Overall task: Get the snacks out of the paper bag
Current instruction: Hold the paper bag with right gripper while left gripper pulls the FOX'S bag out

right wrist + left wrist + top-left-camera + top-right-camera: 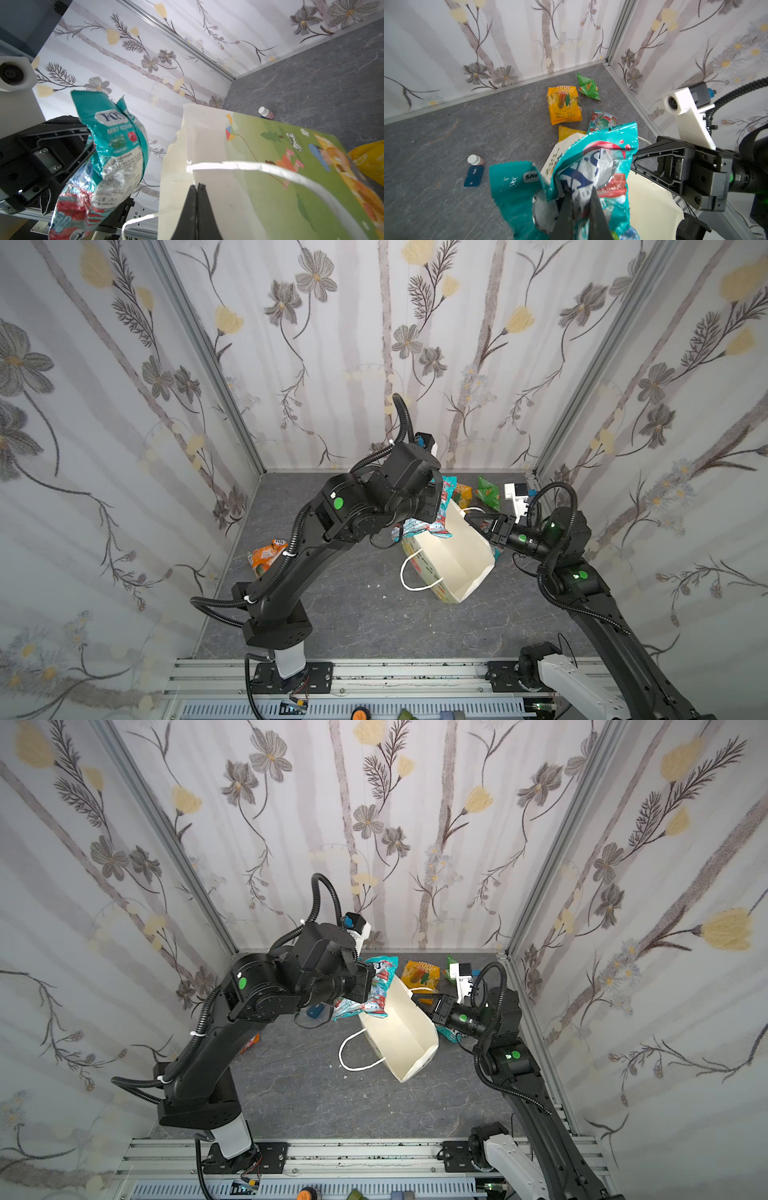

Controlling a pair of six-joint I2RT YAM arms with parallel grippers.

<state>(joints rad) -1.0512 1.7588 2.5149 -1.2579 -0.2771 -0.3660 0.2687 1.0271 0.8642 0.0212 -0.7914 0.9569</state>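
The white paper bag (451, 560) (401, 1040) stands tilted, its mouth open, at mid-right of the floor. My right gripper (196, 186) (484, 526) is shut on the bag's (209, 145) rim beside a cord handle. My left gripper (579, 187) (368, 986) is shut on a teal FOX'S packet (593, 164) (116, 135) (424, 526), which hangs beside the bag's far rim. On the floor behind lie the orange-yellow packet (563, 104), the green packet (588, 87), a yellow packet (569, 132) and another teal packet (602, 120). No snack shows in the part of the bag's inside that I see.
An orange-and-white packet (268, 553) lies at the left, partly behind my left arm. A small white-capped bottle (475, 160) sits with blue blocks (474, 175) left of the bag. Flowered walls close in the back and sides. The mounting rail (374, 676) runs along the front.
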